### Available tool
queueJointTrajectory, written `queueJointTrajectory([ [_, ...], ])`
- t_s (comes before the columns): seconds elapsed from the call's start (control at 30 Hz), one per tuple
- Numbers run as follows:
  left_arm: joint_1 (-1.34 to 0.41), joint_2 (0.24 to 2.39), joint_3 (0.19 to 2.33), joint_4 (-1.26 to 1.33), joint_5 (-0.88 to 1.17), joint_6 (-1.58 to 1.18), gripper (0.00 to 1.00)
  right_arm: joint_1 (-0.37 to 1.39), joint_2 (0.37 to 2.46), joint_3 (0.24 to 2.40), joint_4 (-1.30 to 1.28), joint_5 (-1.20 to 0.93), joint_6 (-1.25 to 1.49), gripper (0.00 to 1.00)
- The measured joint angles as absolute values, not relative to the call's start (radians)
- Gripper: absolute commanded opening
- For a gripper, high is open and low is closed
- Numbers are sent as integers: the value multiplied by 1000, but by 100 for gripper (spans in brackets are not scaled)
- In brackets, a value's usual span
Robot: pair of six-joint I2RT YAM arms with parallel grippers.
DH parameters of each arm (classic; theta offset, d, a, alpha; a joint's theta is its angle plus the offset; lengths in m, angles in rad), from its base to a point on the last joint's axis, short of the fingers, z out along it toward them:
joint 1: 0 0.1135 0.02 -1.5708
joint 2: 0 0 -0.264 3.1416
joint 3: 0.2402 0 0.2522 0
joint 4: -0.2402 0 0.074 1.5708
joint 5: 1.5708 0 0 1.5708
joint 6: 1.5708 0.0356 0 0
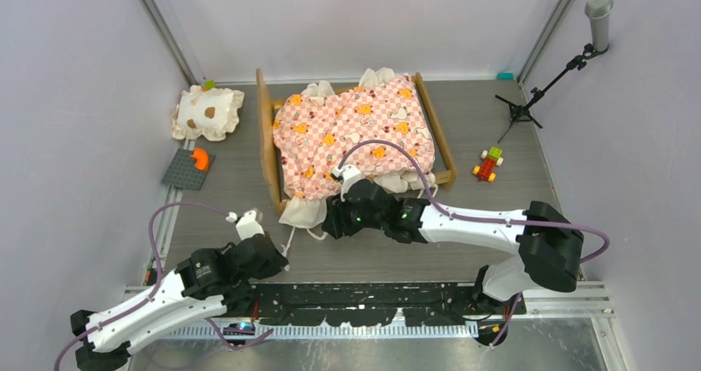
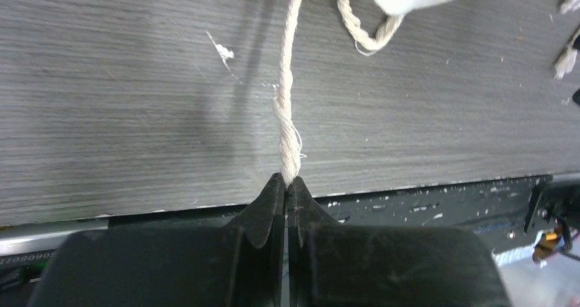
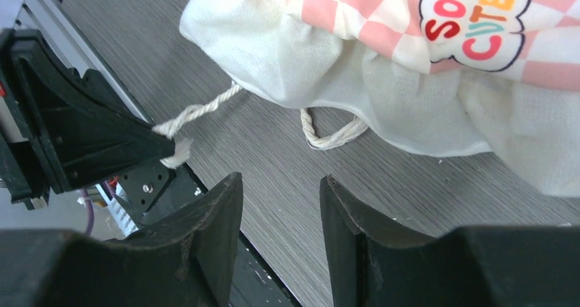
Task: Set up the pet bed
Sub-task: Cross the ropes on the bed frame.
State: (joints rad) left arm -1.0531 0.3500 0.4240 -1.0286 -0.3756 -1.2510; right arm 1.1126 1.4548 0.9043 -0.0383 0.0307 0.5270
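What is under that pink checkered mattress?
The light-wood bed frame: its boards show on either side of the mattress. The frame's floor is mostly covered, and the cream ruffle spills over the near end, hiding much of that edge.

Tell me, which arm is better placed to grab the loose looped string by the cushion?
Right, probably. The right pincer stands open just short of the looped string beside the cream ruffle, while the left pincer is shut on the other string.

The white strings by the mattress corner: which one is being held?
The straight string, pinched between the left fingers; the looped string lies loose on the table.
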Motion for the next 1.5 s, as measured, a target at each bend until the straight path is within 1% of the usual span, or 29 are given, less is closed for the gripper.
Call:
queueJointTrajectory([
  [0.17,-1054,316,406,-1030,-309,-1243,0,1121,1471,903,11,24,542,47],
  [0.43,-1067,319,374,-1029,-208,-1229,0,1132,1534,903,64,-3,560,42],
  [0.5,-1073,321,371,-1029,-197,-1225,0,1134,1550,903,75,-22,551,45],
  [0.63,-1085,332,355,-1016,-180,-1222,0,1137,1598,902,109,-64,515,56],
  [0.77,-1121,348,336,-988,-176,-1231,0,1138,1661,902,143,-88,463,61],
  [1.13,-1320,438,334,-931,-299,-1328,0,1138,1724,894,238,-115,225,63],
  [1.5,-1336,410,327,-932,-343,-1381,0,1136,1851,1006,169,-163,51,61],
])
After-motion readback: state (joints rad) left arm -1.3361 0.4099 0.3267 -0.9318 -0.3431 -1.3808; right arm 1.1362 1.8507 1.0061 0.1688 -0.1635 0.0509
